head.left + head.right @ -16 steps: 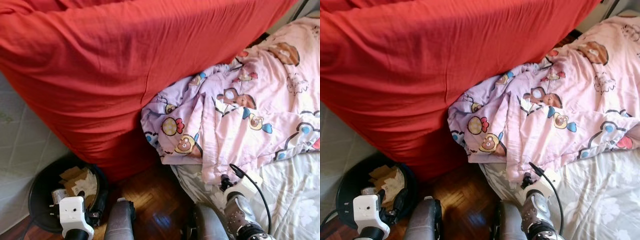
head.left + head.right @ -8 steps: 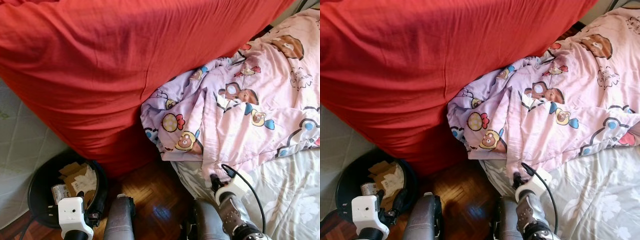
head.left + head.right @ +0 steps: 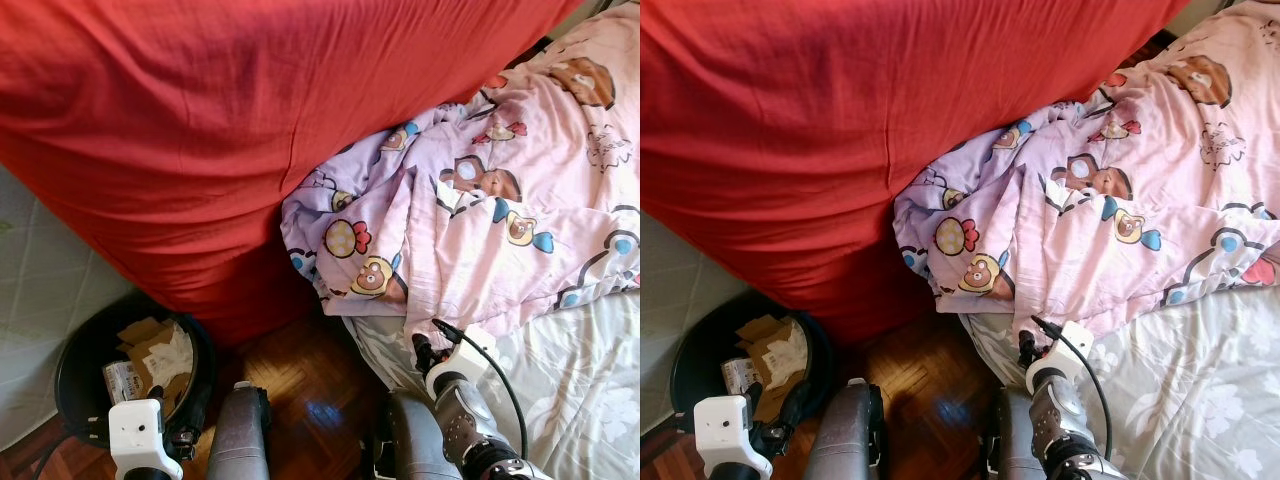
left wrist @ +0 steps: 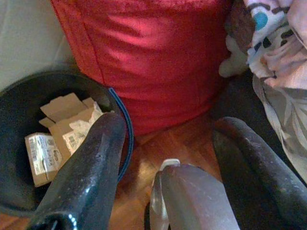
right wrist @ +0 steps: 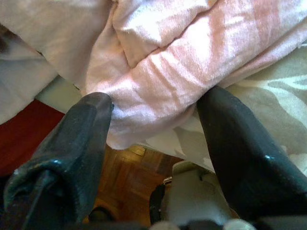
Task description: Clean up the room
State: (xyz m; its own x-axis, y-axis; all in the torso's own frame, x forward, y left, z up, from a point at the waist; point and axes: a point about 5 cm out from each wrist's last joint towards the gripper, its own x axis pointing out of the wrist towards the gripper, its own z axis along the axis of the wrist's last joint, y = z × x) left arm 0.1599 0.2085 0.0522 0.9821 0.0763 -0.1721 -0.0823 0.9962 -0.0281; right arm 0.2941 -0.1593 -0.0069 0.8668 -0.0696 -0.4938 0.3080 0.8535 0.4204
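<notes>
A pink quilt (image 3: 500, 210) with cartoon prints lies crumpled on the bed, its hem hanging over the bed's edge. My right gripper (image 5: 153, 100) is open at that hem, one black finger (image 5: 81, 129) on each side of a fold of the cloth; from the head it sits low at the bed's corner (image 3: 422, 352). A big red cover (image 3: 250, 120) fills the upper left. My left gripper (image 4: 168, 125) is open and holds nothing, low beside a black bin (image 3: 75, 365) with cardboard scraps and a small packet in it.
The bed's grey flowered sheet (image 3: 580, 400) lies at the lower right. Dark parquet floor (image 3: 310, 390) shows between bin and bed, with my two grey legs (image 3: 240, 440) standing on it. A pale quilted surface (image 3: 40, 290) is at the far left.
My right gripper has drifted a little to the left along the quilt's hem. The left arm has sunk slightly beside the bin. The view has shifted a little.
</notes>
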